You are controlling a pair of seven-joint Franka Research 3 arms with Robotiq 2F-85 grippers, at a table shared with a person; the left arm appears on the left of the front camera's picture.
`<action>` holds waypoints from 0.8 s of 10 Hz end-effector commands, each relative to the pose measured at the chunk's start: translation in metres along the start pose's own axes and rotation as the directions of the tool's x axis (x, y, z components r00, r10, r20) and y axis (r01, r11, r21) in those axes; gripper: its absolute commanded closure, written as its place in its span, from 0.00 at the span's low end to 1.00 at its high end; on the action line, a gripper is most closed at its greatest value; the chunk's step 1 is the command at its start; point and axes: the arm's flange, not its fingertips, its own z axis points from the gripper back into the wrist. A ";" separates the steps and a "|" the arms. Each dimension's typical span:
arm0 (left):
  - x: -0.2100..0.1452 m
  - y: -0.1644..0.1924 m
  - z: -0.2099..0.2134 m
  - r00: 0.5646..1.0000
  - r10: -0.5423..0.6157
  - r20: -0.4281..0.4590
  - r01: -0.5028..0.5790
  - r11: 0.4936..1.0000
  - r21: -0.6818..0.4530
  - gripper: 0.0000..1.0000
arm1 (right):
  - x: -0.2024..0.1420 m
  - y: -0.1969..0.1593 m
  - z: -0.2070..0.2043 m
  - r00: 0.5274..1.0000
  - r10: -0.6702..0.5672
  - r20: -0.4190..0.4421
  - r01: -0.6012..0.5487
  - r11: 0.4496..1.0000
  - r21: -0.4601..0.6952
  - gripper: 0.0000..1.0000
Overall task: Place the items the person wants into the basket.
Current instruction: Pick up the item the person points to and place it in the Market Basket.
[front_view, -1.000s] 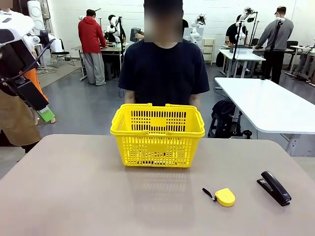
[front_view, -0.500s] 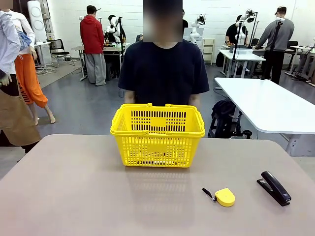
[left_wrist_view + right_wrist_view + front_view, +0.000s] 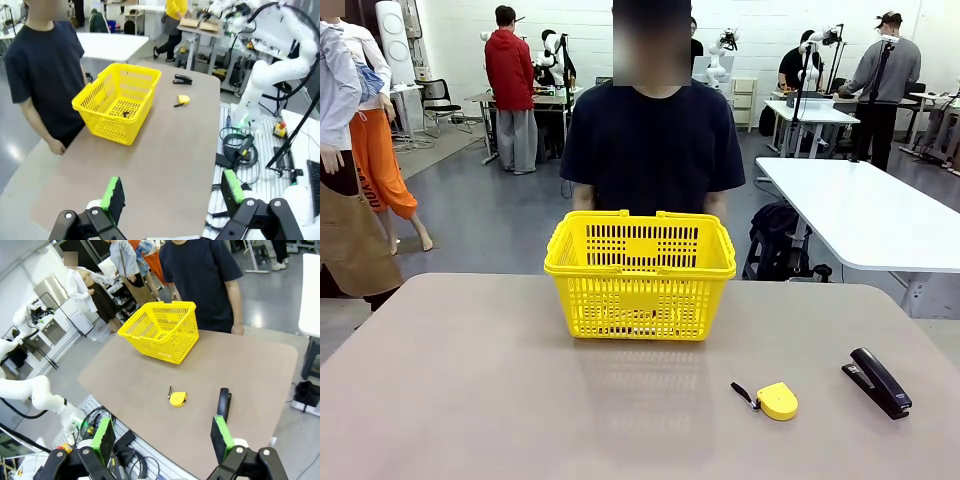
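Observation:
The yellow basket [image 3: 640, 275] stands at the far middle of the table, right in front of the person [image 3: 652, 140] in a dark T-shirt. Small dark items [image 3: 125, 114] lie on its floor, too small to tell apart. My left gripper [image 3: 172, 192] hangs high above the table's left end, open, with nothing between its green pads [image 3: 114, 192]. My right gripper [image 3: 162, 440] is raised off the near right corner, also open and empty. The basket [image 3: 162, 330] lies far from both grippers. The person's hand [image 3: 55, 146] hangs at the far table edge.
A yellow tape measure [image 3: 777, 400] and a black stapler [image 3: 878, 382] lie at the near right of the table. A white table [image 3: 860, 210] stands behind on the right. Cables and boxes [image 3: 237, 150] lie beside the right arm's base. Other people stand farther off.
My left arm, seen at the picture's left edge one second ago, has drawn out of the front view. Basket, tape measure and stapler have not moved.

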 end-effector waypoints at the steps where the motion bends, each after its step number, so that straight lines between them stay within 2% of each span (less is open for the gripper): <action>1: -0.022 0.001 0.011 0.998 0.044 -0.044 -0.043 0.999 0.028 0.00 | 0.002 0.001 -0.001 1.000 0.015 0.023 -0.015 1.000 0.019 0.00; 3: -0.047 -0.030 0.017 0.995 0.060 -0.084 -0.049 0.990 0.133 0.00 | 0.002 0.001 -0.001 1.000 0.015 0.023 -0.015 1.000 0.019 0.00; 5: -0.052 -0.046 0.027 0.990 0.065 -0.123 -0.038 0.977 0.211 0.00 | 0.002 0.001 -0.001 1.000 0.015 0.023 -0.015 1.000 0.019 0.00; 8: -0.058 -0.045 0.033 0.987 0.098 -0.129 -0.072 0.979 0.193 0.00 | 0.002 0.001 -0.001 1.000 0.015 0.023 -0.015 1.000 0.019 0.00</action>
